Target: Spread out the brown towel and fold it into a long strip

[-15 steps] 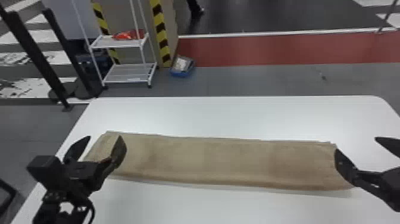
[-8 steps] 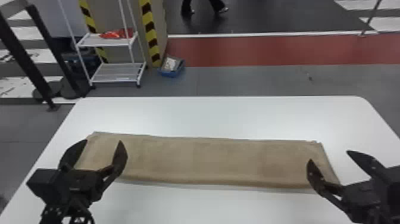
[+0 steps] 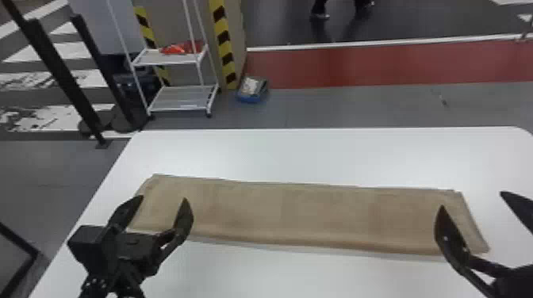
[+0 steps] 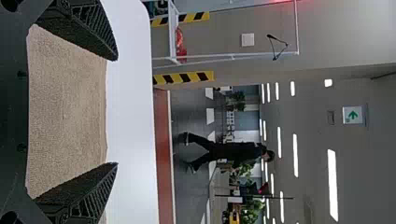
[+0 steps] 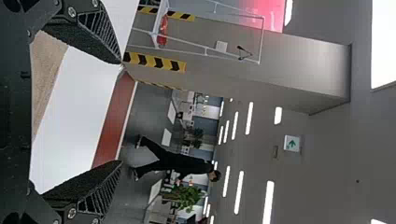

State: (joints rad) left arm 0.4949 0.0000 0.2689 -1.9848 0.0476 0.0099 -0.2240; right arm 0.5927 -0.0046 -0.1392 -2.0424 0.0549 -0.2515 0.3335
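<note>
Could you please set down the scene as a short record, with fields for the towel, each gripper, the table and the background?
towel: brown, lying flat as a long strip from left to right
left gripper: open and empty, at the towel's left end
right gripper: open and empty, at the towel's right end
table: white, under the towel
background: white rack with a red item on its upper shelf

My left gripper (image 3: 163, 198) hides part of the brown towel's (image 3: 297, 214) left end. At its right end, my right gripper (image 3: 472, 199) covers some cloth and is cut off by the head view's edge. Beyond the towel, I can't make out the red item (image 3: 178, 48).
</note>
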